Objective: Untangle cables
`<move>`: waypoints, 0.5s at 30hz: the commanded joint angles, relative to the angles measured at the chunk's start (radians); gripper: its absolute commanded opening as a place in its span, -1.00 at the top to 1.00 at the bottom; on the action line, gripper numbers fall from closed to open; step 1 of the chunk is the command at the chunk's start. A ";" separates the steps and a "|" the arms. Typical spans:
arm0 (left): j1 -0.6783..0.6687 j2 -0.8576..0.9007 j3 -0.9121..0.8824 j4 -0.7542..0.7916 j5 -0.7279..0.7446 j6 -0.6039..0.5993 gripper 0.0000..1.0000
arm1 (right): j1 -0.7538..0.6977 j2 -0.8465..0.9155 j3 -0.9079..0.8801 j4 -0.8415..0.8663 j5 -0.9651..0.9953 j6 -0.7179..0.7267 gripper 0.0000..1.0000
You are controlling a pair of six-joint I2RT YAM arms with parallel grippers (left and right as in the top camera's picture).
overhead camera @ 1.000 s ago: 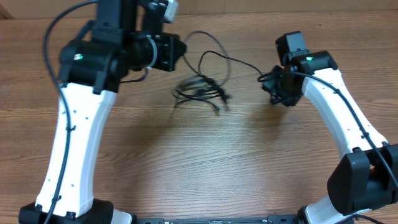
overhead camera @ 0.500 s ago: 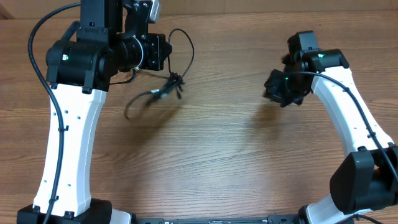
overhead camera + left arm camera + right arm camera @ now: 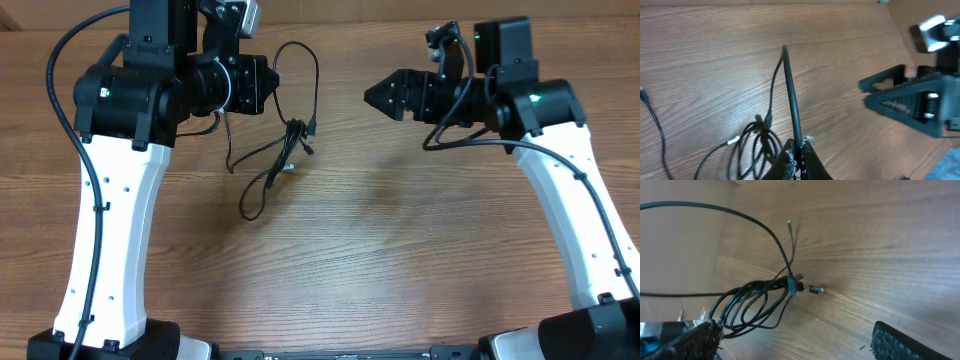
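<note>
- Since half a second ago, the right gripper (image 3: 380, 96) has swung up and inward and now points at the left arm. The cables (image 3: 290, 140) have sagged lower and stretched out, with one loop (image 3: 250, 200) trailing down the table (image 3: 420, 260).
- The left gripper (image 3: 801, 152) is clamped tight on one black strand, which arcs up out of the fingertips. The rest of the tangle hangs off that strand.
- We judge this is a lift-and-dangle hold, so the bundle's own weight loosens the knot.
- The right gripper's fingers (image 3: 900, 342) are spread wide with nothing between them, and the bundle is framed in the gap.
- We judge it is lining up for a second grab, so the two arms can pull against each other.
- The cables sit just beside the left gripper, between the two grippers and well apart from the right one.
- We can't tell whether the low loop rests on the table or hangs just above it.
- We count two grippers, one loaded and one empty.
- We count one tangled bundle. The strands overlap too much in the coil to count.
- Two free ends show in the right wrist view: a small plug (image 3: 812, 288) and a thin tip (image 3: 789, 224) sticking up.
</note>
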 commanded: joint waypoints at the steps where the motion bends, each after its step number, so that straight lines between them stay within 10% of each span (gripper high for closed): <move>1: -0.010 -0.010 0.020 -0.008 0.045 0.003 0.92 | 0.037 0.029 0.014 -0.011 0.116 0.137 -0.86; 15: -0.130 0.082 -0.143 -0.027 0.013 0.090 0.91 | -0.209 0.032 0.014 -0.295 0.410 0.270 -0.89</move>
